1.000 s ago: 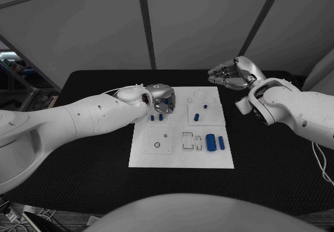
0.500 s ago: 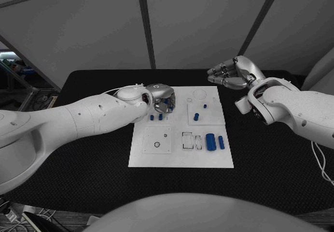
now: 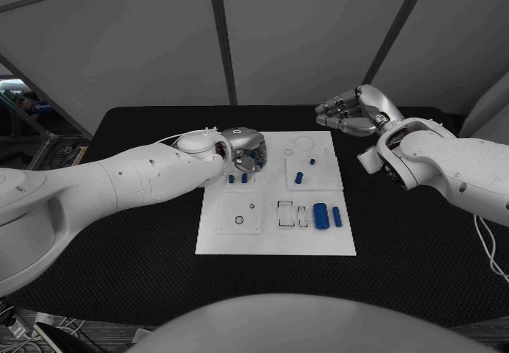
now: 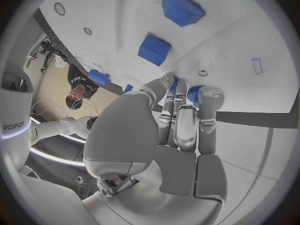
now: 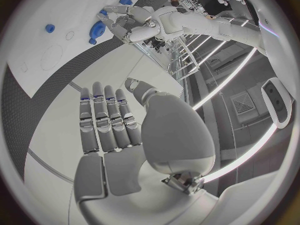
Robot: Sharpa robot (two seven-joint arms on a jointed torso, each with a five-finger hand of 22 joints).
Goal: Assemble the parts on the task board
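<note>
The white task board (image 3: 276, 239) lies in the middle of the table. My left hand (image 3: 245, 149) hovers over its far left part, fingers pointing down at the board. In the left wrist view the left hand (image 4: 181, 115) has its fingertips and thumb closed around a small blue part (image 4: 193, 91). Two short blue pegs (image 3: 237, 178) stand just near of that hand. More blue parts lie at the board's right: two small ones (image 3: 300, 177) and two long ones (image 3: 321, 216). My right hand (image 3: 354, 114) hangs past the board's far right corner, fingers straight and empty (image 5: 106, 120).
Two blue blocks (image 4: 182, 7) (image 4: 154, 48) sit on the board beyond my left fingertips. A clear rectangular recess (image 3: 286, 213) and a square plate with a small hole (image 3: 240, 215) lie in the board's near half. Black table (image 3: 127, 243) surrounds the board.
</note>
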